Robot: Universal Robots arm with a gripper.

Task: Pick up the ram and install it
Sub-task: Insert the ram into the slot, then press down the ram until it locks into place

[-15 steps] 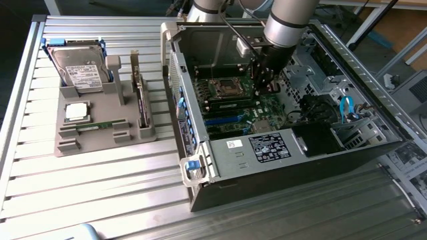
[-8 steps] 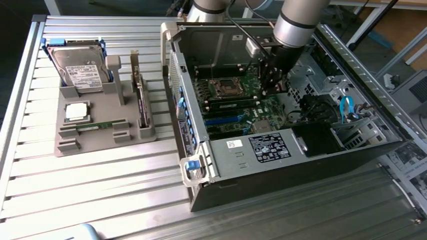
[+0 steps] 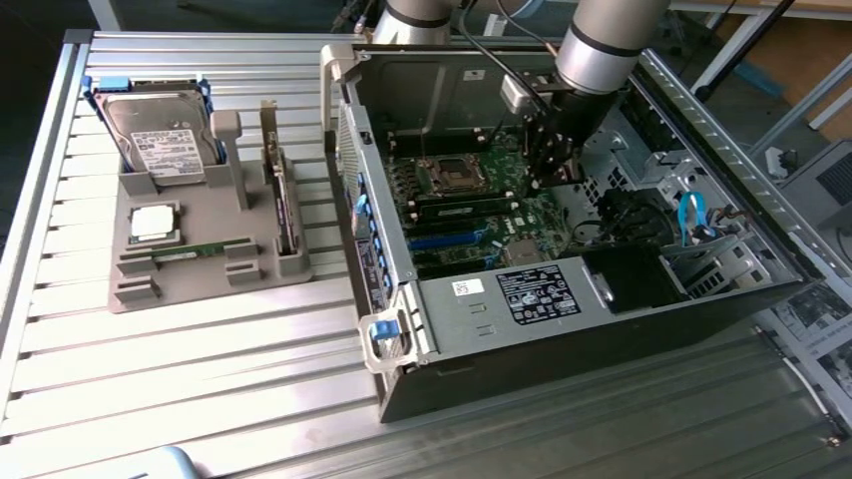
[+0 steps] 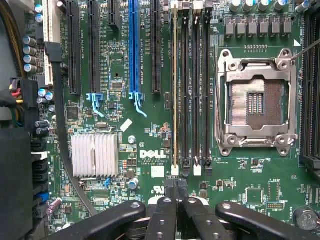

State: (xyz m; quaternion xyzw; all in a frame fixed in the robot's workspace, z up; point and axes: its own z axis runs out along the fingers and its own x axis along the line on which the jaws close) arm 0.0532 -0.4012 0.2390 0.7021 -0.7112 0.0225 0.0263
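Showing a late stage, by the look of it.

Exterior view: a second ram (image 3: 200, 250), a thin green stick, lies flat in a grey moulded tray (image 3: 200, 284), well apart from the socket (image 3: 446, 176), toward the exterior view's left. Yet pickup appears done, and seating at least begun. The gripper (image 3: 549, 172) hangs inside the open steel case (image 3: 560, 329), just beside the socket on the exterior view's right, carrying nothing. The tray rests on a ribbed aluminium table (image 3: 200, 399).

Wrist view: the gripper (image 4: 175, 186), black and matte with riveted links, has its fingertips pressed together and empty. They sit over the glossy green board, near the foot of the long black memory slots (image 4: 185, 90) that run parallel beside the socket (image 4: 255, 102). That socket is a square, bright metal frame standing vacant. A pale tan line fills the slot farthest from the socket; a stick stands there, though whether it is fully seated cannot be told. A finned silver heatsink (image 4: 95, 155) lies farther from the socket.
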